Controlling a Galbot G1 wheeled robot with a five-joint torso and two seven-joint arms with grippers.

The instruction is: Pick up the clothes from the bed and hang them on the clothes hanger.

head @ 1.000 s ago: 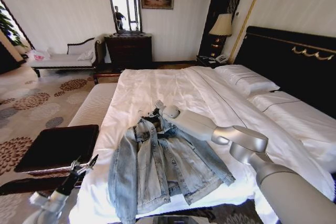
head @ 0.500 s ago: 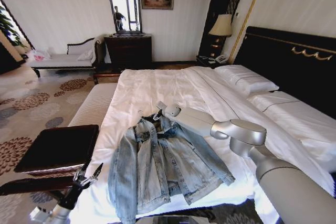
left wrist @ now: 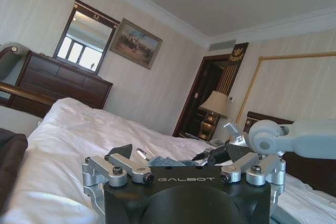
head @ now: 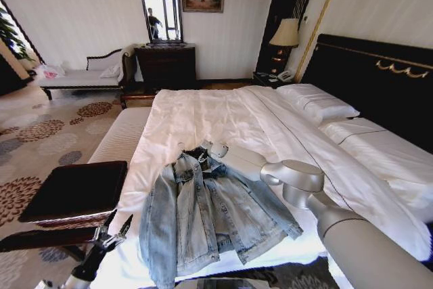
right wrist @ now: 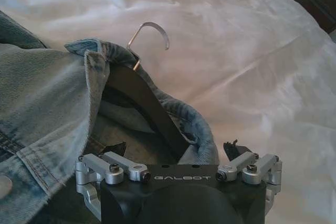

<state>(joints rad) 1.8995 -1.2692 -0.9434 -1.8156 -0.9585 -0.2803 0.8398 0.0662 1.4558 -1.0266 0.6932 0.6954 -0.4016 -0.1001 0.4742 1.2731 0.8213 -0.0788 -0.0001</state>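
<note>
Reaching across the bed (head: 203, 109), my right claw (head: 201, 156) sits at the collar of the jacket (head: 206, 218), low over the fabric. Through my right wrist camera the claw (right wrist: 176, 153) is spread wide, one black fingertip (right wrist: 116, 148) on the denim on one side and the other beside the collar fold over the sheet, and nothing is pinched between them. The hanger (right wrist: 149, 106) runs as a dark bar through the neck of the jacket (right wrist: 42, 108), its metal hook poking out past the collar onto the white sheet. The jacket lies flat near the foot of the bed, front up and partly open, sleeves spread to both sides, collar pointing away from me.

My left claw (head: 111, 228) hangs low beside the bed's near left corner, just off the mattress edge and next to a dark stool (head: 74, 191). Its fingers are parted and hold nothing. From my left wrist camera the claw (left wrist: 184, 163) looks across the sheet (left wrist: 68, 135) toward my right arm.
</note>
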